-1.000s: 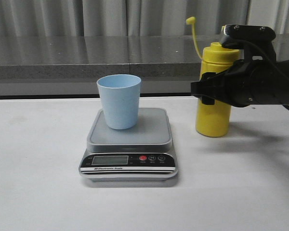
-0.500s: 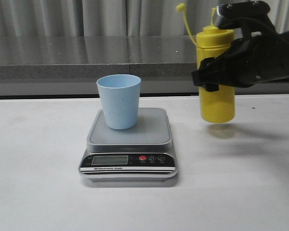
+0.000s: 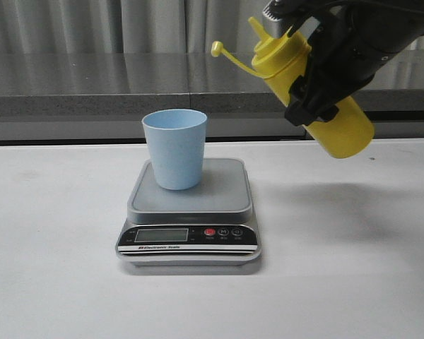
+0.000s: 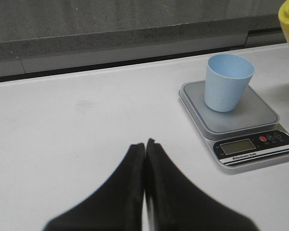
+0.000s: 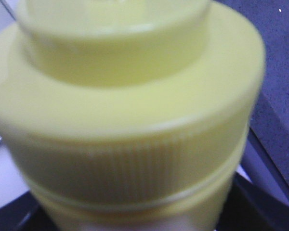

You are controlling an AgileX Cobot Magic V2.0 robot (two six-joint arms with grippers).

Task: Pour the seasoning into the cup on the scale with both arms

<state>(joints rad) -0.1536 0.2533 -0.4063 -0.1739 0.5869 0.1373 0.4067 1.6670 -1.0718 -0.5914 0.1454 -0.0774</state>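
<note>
The light blue cup point(image 3: 174, 149) stands upright on the silver-grey scale point(image 3: 189, 212). Both also show in the left wrist view, the cup point(image 4: 227, 82) on the scale point(image 4: 241, 120). My right gripper point(image 3: 318, 88) is shut on the yellow seasoning bottle point(image 3: 314, 88) and holds it in the air to the right of the cup, tilted with its nozzle up and to the left. Its tethered cap point(image 3: 217, 48) hangs out towards the cup. The bottle's ribbed cap point(image 5: 130, 144) fills the right wrist view. My left gripper point(image 4: 145, 143) is shut and empty over the table, left of the scale.
A grey stone ledge point(image 3: 92, 85) with curtains behind runs along the back of the white table point(image 3: 63, 268). The scale's display and red button point(image 3: 210, 232) face the front edge.
My right gripper has lifted the bottle off the table, raised it and tilted it, nozzle swinging left towards the cup. The cup and scale have not moved.
</note>
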